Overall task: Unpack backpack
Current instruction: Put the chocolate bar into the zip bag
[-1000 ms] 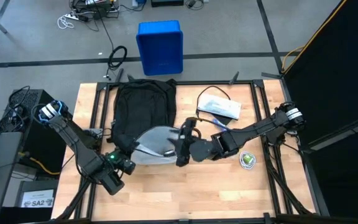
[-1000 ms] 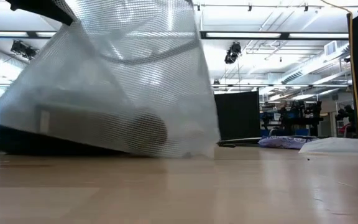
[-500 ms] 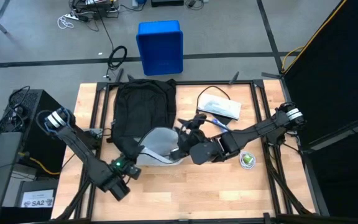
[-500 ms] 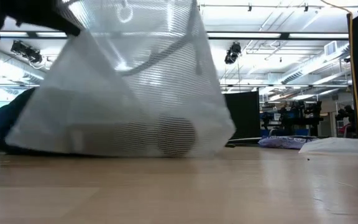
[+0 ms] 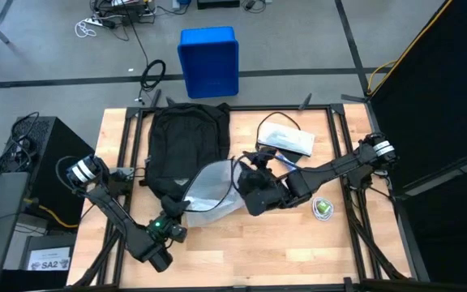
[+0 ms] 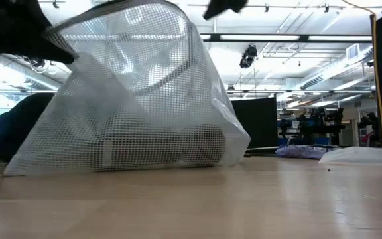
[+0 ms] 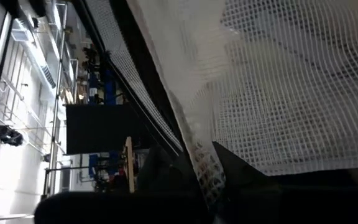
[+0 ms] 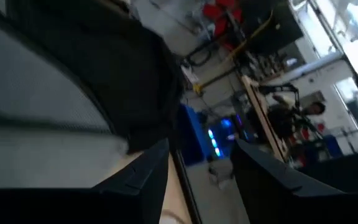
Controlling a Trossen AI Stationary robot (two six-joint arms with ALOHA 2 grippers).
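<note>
A: The backpack, a large black fabric one with a rounded top, is lying flat toward eleven o'clock on the wooden table in the high view. A white see-through mesh pouch is sitting on the boards at its near end, seemingly just out of the bag's mouth.

B: And the grippers?

A: The left gripper is sitting at the pouch's seven o'clock corner, pinched shut on the mesh. The right gripper is hanging at the pouch's two o'clock side, fingers parted, gripping nothing I can make out.

B: Anything already out?

A: A flat white packet is lying near one o'clock and a small round green-and-white item near four o'clock, so I'm judging part of the unpacking done.

B: The low view?

A: The pouch is standing tented on the table, a dark greyish rounded thing showing inside it.

B: Left wrist?

A: Mesh is running down between that arm's dark closed fingers.

B: Right wrist?

A: Its two fingers are standing apart, nothing between them. Whether more is waiting inside the bag, I cannot tell.
</note>
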